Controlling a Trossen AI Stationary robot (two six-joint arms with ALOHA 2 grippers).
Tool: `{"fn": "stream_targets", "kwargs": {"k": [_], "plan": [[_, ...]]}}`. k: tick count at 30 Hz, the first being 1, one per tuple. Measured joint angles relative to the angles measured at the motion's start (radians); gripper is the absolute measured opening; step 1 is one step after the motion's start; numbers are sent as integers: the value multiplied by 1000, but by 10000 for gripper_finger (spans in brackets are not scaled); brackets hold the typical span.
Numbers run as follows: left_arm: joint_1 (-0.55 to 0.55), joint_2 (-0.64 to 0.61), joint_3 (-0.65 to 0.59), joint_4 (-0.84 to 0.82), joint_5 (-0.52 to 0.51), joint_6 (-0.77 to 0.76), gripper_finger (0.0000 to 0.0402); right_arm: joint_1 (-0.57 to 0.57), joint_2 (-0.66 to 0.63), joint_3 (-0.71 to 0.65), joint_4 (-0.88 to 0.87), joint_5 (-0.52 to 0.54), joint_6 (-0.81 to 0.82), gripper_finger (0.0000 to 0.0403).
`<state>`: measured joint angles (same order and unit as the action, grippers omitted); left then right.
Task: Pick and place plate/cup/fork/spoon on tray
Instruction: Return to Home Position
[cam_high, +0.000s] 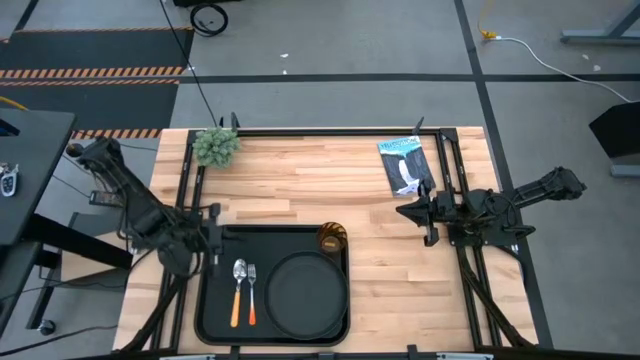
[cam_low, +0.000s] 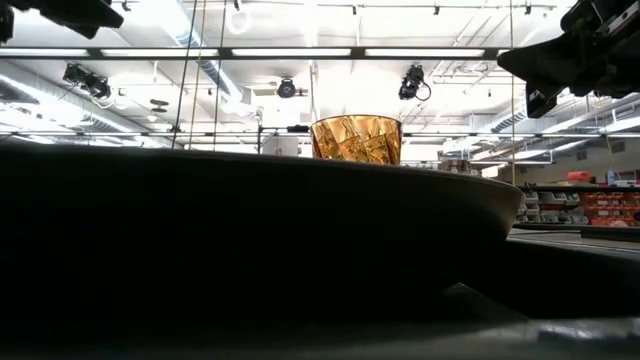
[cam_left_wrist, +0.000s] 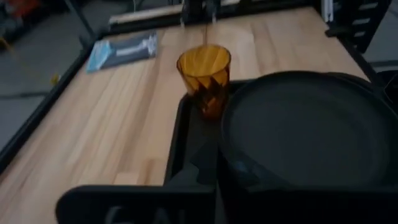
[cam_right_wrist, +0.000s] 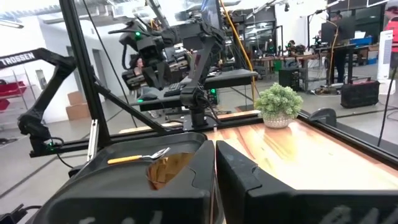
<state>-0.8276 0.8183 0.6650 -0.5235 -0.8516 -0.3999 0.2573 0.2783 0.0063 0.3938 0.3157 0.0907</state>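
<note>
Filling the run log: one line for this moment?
plate, cup, fork, spoon: on tray | left hand: shut, tray's edge | right hand: clear

The right hand (cam_right_wrist: 214, 180) has its two dark fingers close together. Near the small green plant (cam_right_wrist: 279, 104) on the wooden tabletop (cam_right_wrist: 292, 155), the other arm (cam_right_wrist: 165, 59) waits. The spoon (cam_right_wrist: 140, 157) lies nearer.

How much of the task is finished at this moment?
It looks complete: the plate, cup, spoon and fork all sit on the tray. Nothing is in hand; the left gripper is at the tray's edge and the right gripper is off to the side. Nothing appears left.
</note>
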Motion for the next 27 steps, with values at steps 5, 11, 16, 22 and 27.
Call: {"fn": "stream_targets", "kwargs": {"k": [5, 11, 16, 22, 27], "plan": [[0, -102, -147, 203, -62, 145, 11, 0, 0, 0, 0, 0, -12, 24], [37, -194, -322, 597, -158, 425, 4, 0, 0, 0, 1, 1, -14, 25], [160, -248, -487, 978, -79, 621, 7, 0, 0, 0, 1, 1, -15, 25], [336, -302, -618, 1129, 38, 614, 4, 0, 0, 0, 1, 1, -15, 25], [417, -332, -633, 1048, 113, 539, 4, 0, 0, 0, 1, 1, -15, 25]]}}
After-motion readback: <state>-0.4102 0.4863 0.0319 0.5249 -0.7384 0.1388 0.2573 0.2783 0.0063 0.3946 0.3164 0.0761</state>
